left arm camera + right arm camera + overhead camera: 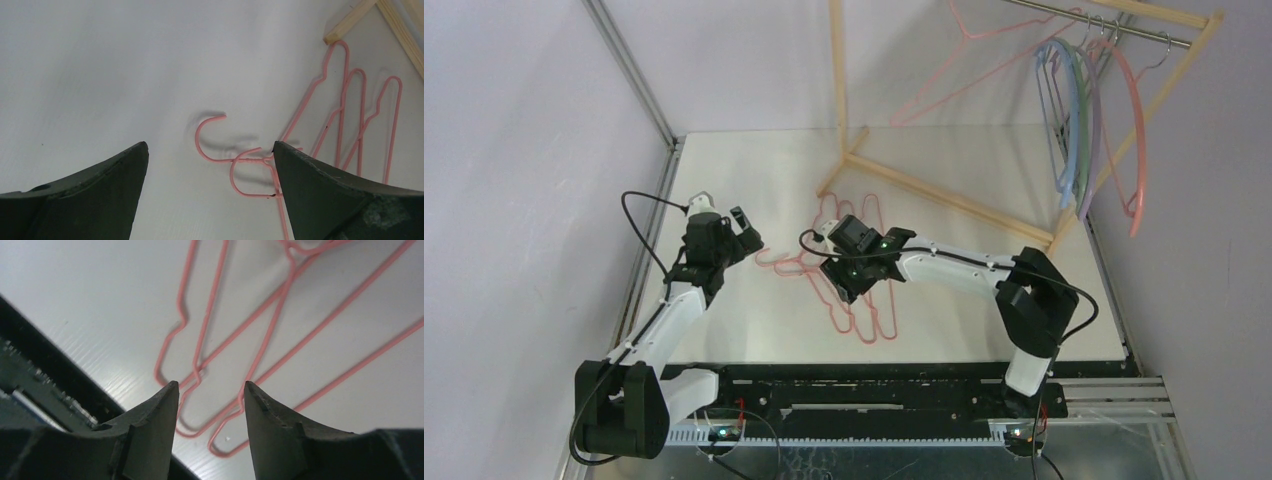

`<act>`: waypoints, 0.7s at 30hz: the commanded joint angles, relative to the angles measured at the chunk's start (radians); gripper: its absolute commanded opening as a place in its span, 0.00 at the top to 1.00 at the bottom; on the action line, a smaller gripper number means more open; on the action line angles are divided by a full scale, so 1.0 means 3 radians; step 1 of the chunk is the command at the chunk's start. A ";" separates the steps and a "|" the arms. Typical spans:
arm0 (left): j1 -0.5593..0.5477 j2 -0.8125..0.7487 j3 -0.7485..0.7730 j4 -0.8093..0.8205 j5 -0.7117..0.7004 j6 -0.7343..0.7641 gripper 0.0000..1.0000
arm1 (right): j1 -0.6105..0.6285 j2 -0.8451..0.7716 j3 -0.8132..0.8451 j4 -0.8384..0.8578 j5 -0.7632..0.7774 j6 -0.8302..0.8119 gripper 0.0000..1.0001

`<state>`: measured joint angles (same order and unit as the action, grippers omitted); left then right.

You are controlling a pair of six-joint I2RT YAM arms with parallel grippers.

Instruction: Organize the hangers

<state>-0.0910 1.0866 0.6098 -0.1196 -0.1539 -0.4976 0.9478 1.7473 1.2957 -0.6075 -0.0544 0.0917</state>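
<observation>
Several pink wire hangers [864,315] lie overlapped on the white table. My right gripper [852,287] hovers low over this pile, open with a narrow gap. In the right wrist view, the pink wires [280,330] run under and between its fingertips [210,387], and none is pinched. My left gripper [749,235] stands wide open just left of the pile. Two pink hooks [212,137] lie between and beyond its fingers [210,150], untouched. On the rail hang a pink wire hanger [984,60], a blue one [1064,120], lilac and grey-green ones, and a salmon one [1136,130].
The pale wooden rack frame [944,195] stands at the back right with its metal rail [1104,22] on top; one of its feet [350,22] ends near the pile. A black strip [874,380] lines the table's near edge. A metal post [629,70] rises at the back left.
</observation>
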 commanded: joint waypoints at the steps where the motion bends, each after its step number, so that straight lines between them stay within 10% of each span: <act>1: 0.0019 -0.0038 0.0026 0.0153 -0.0002 -0.0008 0.00 | -0.0153 0.0165 0.0048 0.0313 0.0167 -0.0052 0.42; 21: 0.0028 0.0114 -0.0023 0.0253 0.0012 -0.0023 0.00 | -0.0323 0.0595 0.0052 0.0505 0.0057 -0.0030 0.46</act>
<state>-0.0898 1.1137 0.6094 -0.0887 -0.1539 -0.4980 0.8467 1.9022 1.2957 -0.4950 -0.0357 0.0826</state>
